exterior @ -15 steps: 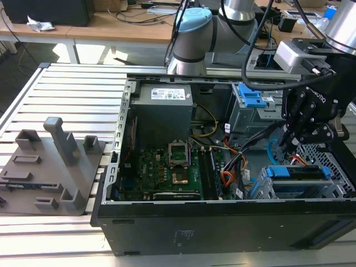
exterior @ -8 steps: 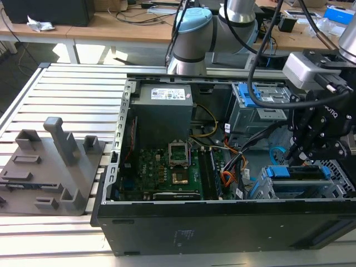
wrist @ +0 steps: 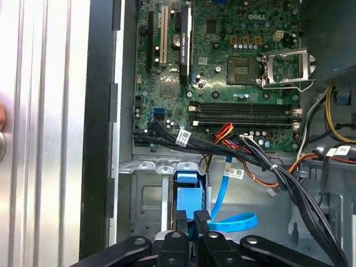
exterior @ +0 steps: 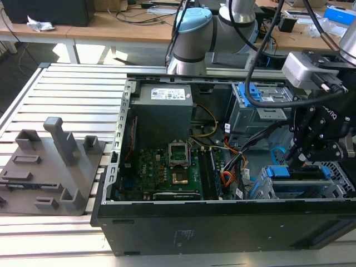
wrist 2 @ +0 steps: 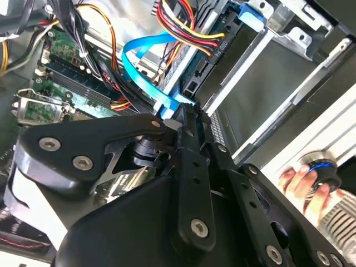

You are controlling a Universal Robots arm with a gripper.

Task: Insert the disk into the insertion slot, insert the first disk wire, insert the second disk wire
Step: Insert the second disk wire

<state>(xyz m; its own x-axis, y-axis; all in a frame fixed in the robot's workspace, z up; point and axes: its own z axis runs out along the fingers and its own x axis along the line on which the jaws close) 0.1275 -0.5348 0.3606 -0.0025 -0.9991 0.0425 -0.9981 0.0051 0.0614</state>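
Disk (exterior: 297, 173) seated in slot (exterior: 339, 181), first step looks done. Your hand (wrist: 193, 222) down at disk's rear, fingers pinched on blue wire (wrist: 222, 189) plug; red-orange wire (wrist 2: 183, 25) looks plugged in. Blue wire still left to seat

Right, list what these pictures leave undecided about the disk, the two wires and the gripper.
- Second disk wire: its plug end runs behind the gripper in the first wrist view, so mating is unclear.
- First disk wire: in the second wrist view the dark plug meets the disk, but its seating cannot be judged.
- Disk depth in the insertion slot: in the exterior view the arm covers it.
- Gripper fingers: no doubt here, they are shut on something.
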